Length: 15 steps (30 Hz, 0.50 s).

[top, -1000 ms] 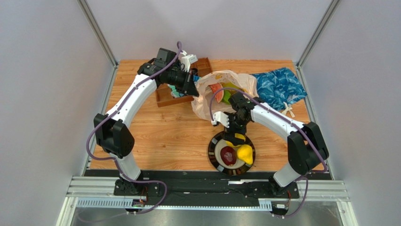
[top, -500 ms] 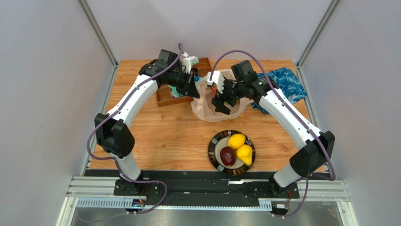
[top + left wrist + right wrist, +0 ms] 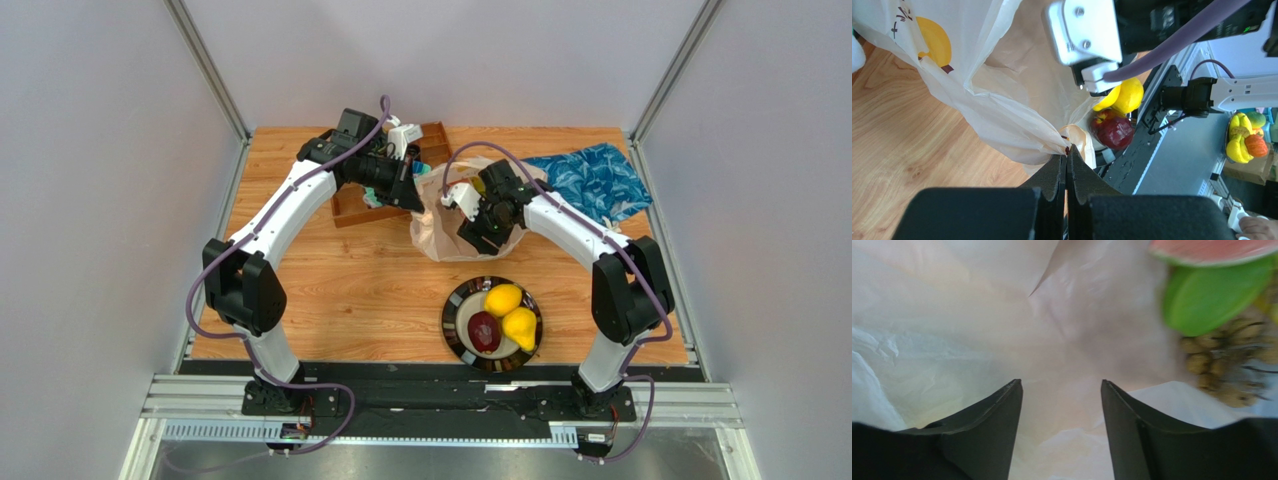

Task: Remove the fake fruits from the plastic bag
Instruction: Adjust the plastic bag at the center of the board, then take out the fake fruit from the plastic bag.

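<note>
On the left of the counter (image 3: pixel 330 290), the left arm reaches over a wooden tray (image 3: pixel 345 207) towards the back. The left end effector (image 3: pixel 416 198) is fully closed, pinching a gathered fold of the bag (image 3: pixel 440 238) at the bag's left edge; in the left wrist view the two dark fingers (image 3: pixel 1054 175) meet on the thin film, with the bag's yellow print above them.

The bag lies crumpled in the middle of the counter at the back, just right of the tray, with its mouth lifted. The right end effector (image 3: pixel 474 230) is lowered into it from the right. Its jaws stand partly apart and hold nothing (only pale film shows between them in the right wrist view). To the right of that gap, inside the bag, lie a watermelon slice (image 3: pixel 1212 250), a green piece (image 3: pixel 1209 295) below it and a tan grape bunch (image 3: pixel 1224 370) lower still, the three close together.

Nearer the arm bases, a dark plate (image 3: pixel 447 325) carries a red fruit (image 3: pixel 485 330), a round yellow fruit (image 3: pixel 502 298) and a pear (image 3: pixel 521 326), bunched together.

At far right, a blue bag (image 3: pixel 595 180) lies just beside the plastic bag.
</note>
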Tool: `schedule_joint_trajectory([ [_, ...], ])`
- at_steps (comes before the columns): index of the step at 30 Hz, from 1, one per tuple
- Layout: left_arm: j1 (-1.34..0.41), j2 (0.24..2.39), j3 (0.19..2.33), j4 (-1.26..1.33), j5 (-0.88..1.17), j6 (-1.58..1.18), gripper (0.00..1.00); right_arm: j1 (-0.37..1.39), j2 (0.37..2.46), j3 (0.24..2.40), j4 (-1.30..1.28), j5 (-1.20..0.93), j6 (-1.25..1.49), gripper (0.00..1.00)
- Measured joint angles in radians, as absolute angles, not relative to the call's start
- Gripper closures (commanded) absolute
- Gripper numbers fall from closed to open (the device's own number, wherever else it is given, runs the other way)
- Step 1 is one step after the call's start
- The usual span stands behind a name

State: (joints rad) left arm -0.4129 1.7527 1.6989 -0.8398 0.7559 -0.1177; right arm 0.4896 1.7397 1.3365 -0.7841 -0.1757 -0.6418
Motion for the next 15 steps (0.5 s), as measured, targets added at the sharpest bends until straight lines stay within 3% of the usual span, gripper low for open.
schedule_joint_trajectory([
  [8,-0.414,1.779,1.717,-0.834,0.789,-0.131,1.0,0.45,2.006,1.766,-0.74,-0.162,-0.509,0.15],
  [15,-0.415,1.782,1.718,-0.834,0.812,-0.132,1.0,0.411,2.226,1.933,-0.74,-0.187,-0.389,0.11],
])
